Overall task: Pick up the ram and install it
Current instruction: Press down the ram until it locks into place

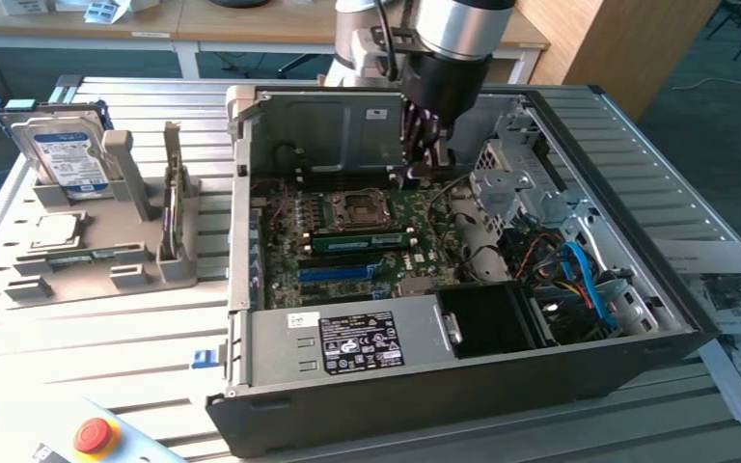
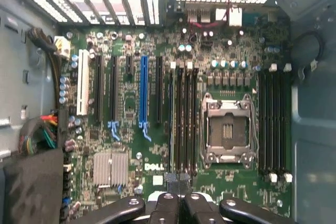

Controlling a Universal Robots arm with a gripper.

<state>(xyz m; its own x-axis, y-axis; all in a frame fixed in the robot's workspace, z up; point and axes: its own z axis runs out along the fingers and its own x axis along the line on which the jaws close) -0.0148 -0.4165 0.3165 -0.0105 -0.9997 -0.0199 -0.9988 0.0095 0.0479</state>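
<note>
The black metal fingers, closed together on nothing, hover well above the long green ram stick, which sits slotted in the green motherboard. Pressing off-centre could leave it tilted and unlatched.

White "DELL" lettering on green printed motherboard, sitting between finned silver heatsink and row of black memory slots. Only legible wording anywhere. Black label with white print on grey metal power supply box: lines too small to read. Blue-and-white label on silver hard drive, upright near far corner of slatted metal table, exterior view's left: nothing legible. Printed paper sheets at table edge, exterior view's right: unreadable.
</note>
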